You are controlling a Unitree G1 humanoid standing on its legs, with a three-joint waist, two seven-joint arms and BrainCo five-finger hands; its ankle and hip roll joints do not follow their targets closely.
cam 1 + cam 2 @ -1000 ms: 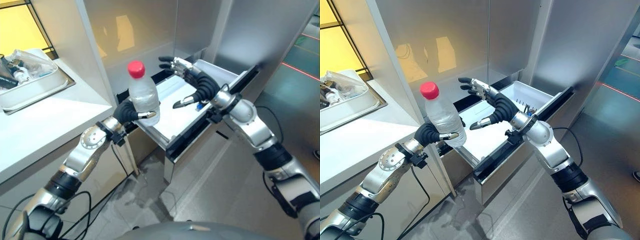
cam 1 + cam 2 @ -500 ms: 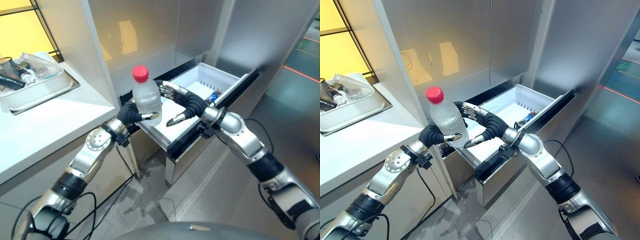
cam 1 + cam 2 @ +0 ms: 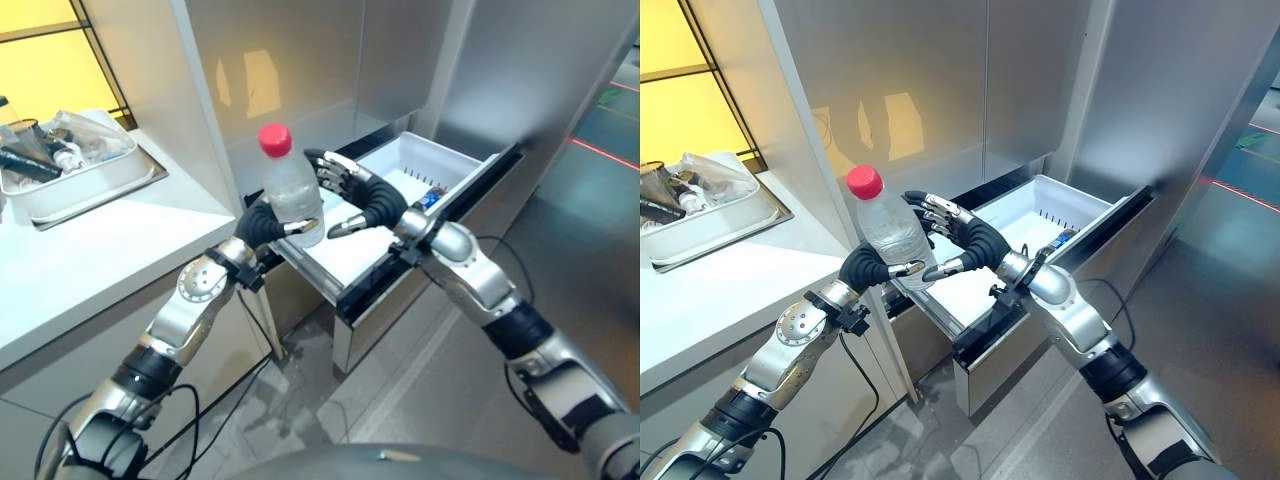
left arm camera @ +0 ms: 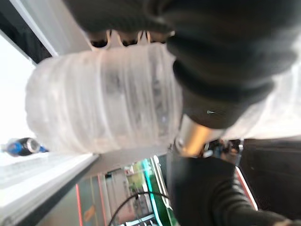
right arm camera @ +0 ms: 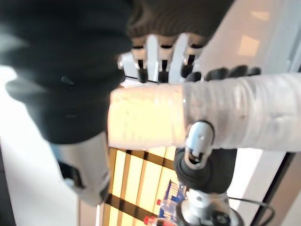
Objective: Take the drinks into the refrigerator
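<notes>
- While the left hand (image 3: 262, 224) is curled round the lower body of the water bottle (image 3: 290, 196) and holds it upright in the air, the right hand (image 3: 362, 203) sits just at its 3 o'clock side with fingers spread and relaxed, gripping nothing; its fingertips look close to the plastic, though I cannot tell whether they touch.
- One risk, as I judge it: if the left fingers let go before the right ones wrap the bottle, it would drop onto the front edge of the open drawer (image 3: 372, 276) below or past it to the floor.
- Another: the grip is low and the red cap (image 3: 273, 139) end stands high, so a nudge from the right fingers could tip the bottle out of the hold.
- A third: a hard squeeze from both sides could buckle the thin ribbed wall.
- Count: one clear bottle with one red cap in hand; one white bin (image 3: 411, 166) in the pulled-out drawer at 3 o'clock of the bottle, with one small blue-topped bottle (image 3: 431, 194) lying inside near its front wall.
- One white tub (image 3: 95, 187) of mixed items on the counter (image 3: 90, 250) at 9 o'clock; its contents are too jumbled to count.
</notes>
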